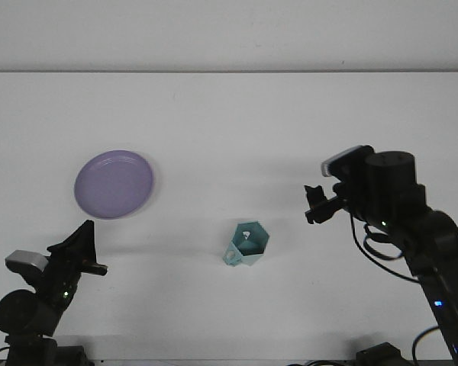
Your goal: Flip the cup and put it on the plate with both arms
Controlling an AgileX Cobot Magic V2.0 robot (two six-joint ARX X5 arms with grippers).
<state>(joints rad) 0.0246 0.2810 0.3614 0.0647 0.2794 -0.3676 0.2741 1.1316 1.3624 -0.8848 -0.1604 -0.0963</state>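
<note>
1. We see the cup (pixel 248 244) standing alone on the white table (pixel 229 122), a little right of centre and toward the near edge, with nothing touching it.
2. It is pale teal, with flat facets that give its rim a roughly hexagonal outline, and a small handle juts out at its lower left.
3. Its opening faces up toward the camera; inside we make out a darker teal hollow with a small bright glint, and no contents that we can identify.
4. The surface reads as smooth and slightly glossy, like plastic, though we cannot confirm the material.
5. The plate (pixel 114 184) lies well apart to the upper left of the cup: round, shallow, lavender, matte, with a low raised rim. We see nothing on it.
6. The right gripper (pixel 315 204) hangs above the table to the right of the cup, clear of it, on a bulky black arm with loose cables looping beneath. Its dark fingers merge into one shape, so we cannot tell whether they are apart or together; they hold nothing we can see.
7. The left gripper (pixel 82 245) sits low at the near left corner, below the plate, pointing up and to the right. We cannot tell its finger spacing either; it touches neither plate nor cup.
</note>
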